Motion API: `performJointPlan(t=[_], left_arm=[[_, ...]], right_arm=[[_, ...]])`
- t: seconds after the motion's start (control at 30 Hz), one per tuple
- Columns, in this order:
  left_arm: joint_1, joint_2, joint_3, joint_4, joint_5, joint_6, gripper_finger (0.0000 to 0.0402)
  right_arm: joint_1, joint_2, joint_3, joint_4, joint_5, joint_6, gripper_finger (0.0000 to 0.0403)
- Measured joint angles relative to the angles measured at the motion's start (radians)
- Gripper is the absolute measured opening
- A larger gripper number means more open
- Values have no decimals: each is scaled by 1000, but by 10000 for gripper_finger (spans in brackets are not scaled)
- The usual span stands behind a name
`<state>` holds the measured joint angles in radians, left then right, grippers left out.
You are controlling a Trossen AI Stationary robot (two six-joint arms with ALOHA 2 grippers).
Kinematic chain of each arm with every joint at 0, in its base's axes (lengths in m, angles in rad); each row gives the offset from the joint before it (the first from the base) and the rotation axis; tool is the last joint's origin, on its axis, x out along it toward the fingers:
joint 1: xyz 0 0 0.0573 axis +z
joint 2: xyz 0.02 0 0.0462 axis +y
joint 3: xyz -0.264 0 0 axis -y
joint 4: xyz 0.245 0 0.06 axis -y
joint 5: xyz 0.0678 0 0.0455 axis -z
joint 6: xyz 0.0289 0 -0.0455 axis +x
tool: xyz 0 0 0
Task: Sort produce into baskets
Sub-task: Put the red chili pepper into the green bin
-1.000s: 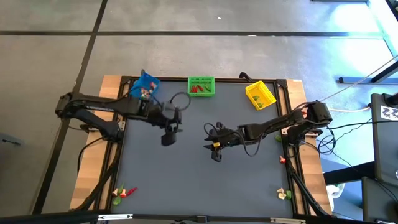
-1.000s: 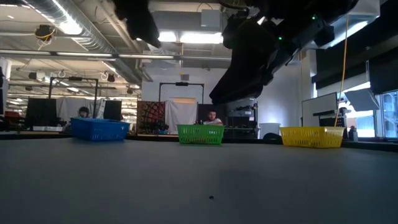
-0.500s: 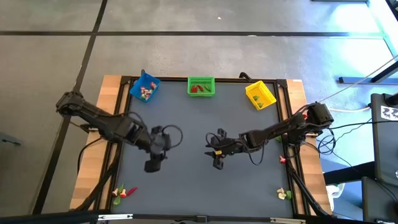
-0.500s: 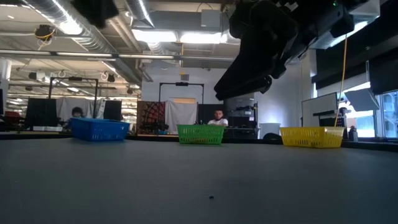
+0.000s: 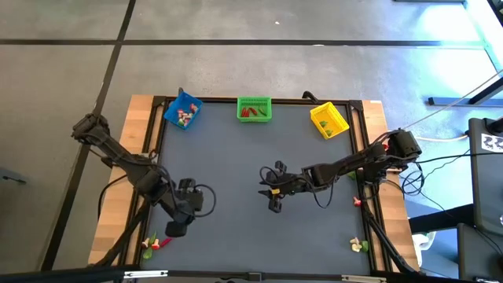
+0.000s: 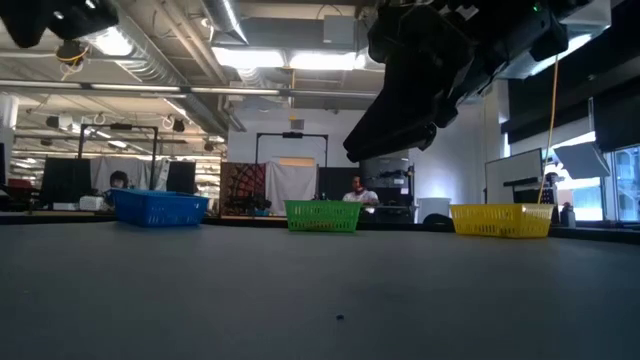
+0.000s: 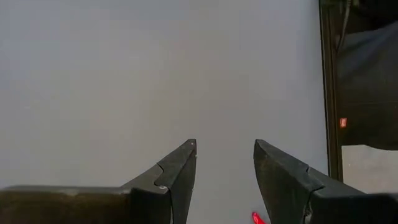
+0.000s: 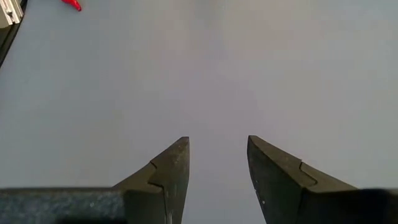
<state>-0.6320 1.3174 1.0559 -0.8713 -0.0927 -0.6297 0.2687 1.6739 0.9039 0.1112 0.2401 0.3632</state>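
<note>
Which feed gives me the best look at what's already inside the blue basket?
The high view: it looks straight down into the blue basket, showing small red, green and whitish pieces inside. The low view shows only its slatted side wall, contents hidden. Neither wrist view shows the basket, only table surface, the table's edge and a bit of red pepper past open fingers.

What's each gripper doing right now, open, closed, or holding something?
Left gripper: jaws open, holding nothing.
Right gripper: jaws open, holding nothing.

Your left gripper (image 5: 176, 229) swung away from the blue basket (image 5: 182, 110) at the table's (image 5: 236, 157) far edge toward its near-left corner, jaws parted and empty.
</note>
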Motion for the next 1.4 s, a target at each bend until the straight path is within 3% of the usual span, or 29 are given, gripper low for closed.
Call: performJointPlan(t=[0.17,0.57,1.0,1.17,1.4], left_arm=[[-19,0,-36,-24,45,-107,155],[-142,54,-115,-72,150,-627,155],[-231,249,-115,2,357,-805,155],[-259,298,-115,103,360,-807,155],[-276,369,-115,97,360,-804,155]], right_arm=[[0,0,0,-3,0,0,161],[0,0,0,-56,-15,20,161],[0,0,0,-83,-22,25,161],[0,0,0,-85,-22,25,161],[0,0,0,-88,-22,25,161]])
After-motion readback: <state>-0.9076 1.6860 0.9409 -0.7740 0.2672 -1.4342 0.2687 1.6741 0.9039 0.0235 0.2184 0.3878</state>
